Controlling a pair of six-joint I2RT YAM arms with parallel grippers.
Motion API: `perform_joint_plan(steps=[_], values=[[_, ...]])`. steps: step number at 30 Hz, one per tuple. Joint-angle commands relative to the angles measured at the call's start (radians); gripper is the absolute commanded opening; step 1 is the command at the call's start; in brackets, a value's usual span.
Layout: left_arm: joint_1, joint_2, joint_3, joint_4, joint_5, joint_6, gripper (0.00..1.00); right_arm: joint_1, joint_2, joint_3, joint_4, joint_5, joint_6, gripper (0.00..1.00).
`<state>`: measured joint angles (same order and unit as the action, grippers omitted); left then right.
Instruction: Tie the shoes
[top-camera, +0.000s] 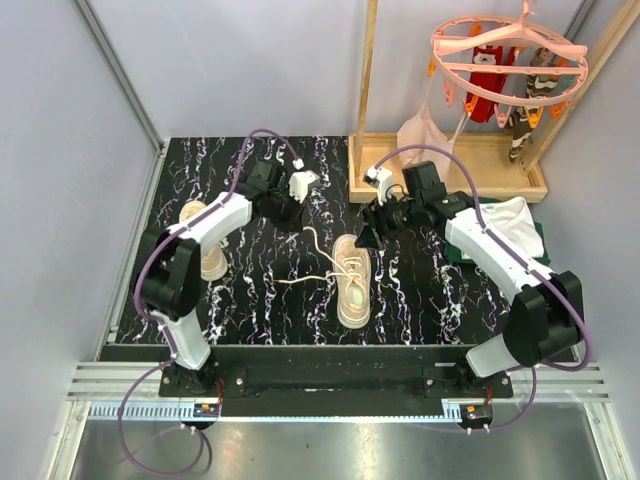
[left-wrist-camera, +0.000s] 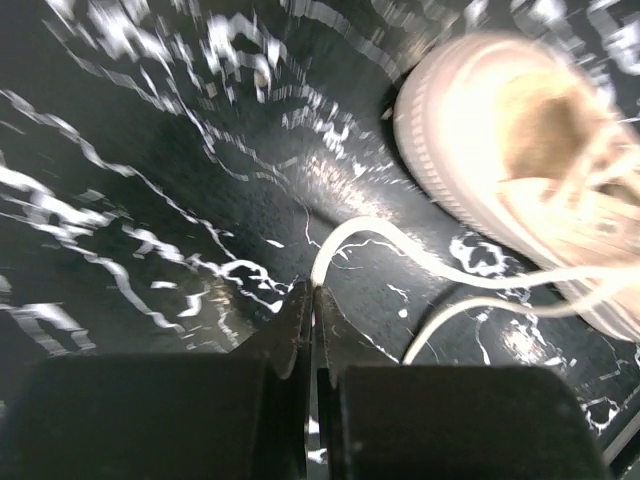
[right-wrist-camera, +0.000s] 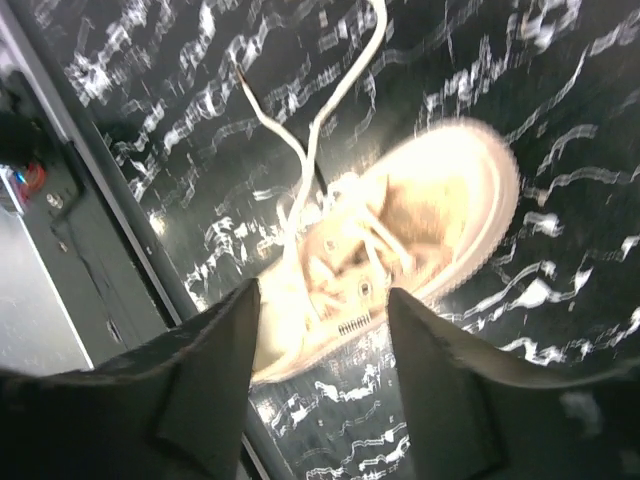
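2 beige shoes (top-camera: 352, 282), left claw (left-wrist-camera: 314, 290) clamped on one's white lace (left-wrist-camera: 365, 224), right claw (right-wrist-camera: 322, 300) parted, empty

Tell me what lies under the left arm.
A beige shoe lies there, its ends showing on either side of the left arm. Its middle and laces are covered.

Shoe at left edge of surface (top-camera: 213, 266): half hidden under left arm (top-camera: 215, 225). Shoe mid-surface (left-wrist-camera: 520, 150): blurred in both wrist views, cut by frame edge in left one. Lace (left-wrist-camera: 360, 221) end at left hand (left-wrist-camera: 312, 292): pinched.
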<state>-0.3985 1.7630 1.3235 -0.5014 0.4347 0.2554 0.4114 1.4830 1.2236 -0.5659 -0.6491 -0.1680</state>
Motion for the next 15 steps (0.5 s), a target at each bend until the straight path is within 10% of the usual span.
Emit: perform_joint_plan(steps=[1, 15], values=[[0.000, 0.085, 0.054, 0.004, -0.053, -0.090, 0.00, 0.004, -0.035, -0.055, -0.031, 0.043, -0.062, 0.59], [0.006, 0.147, 0.013, 0.006, -0.070, -0.102, 0.00, 0.230, -0.032, -0.095, 0.030, 0.092, -0.119, 0.45]])
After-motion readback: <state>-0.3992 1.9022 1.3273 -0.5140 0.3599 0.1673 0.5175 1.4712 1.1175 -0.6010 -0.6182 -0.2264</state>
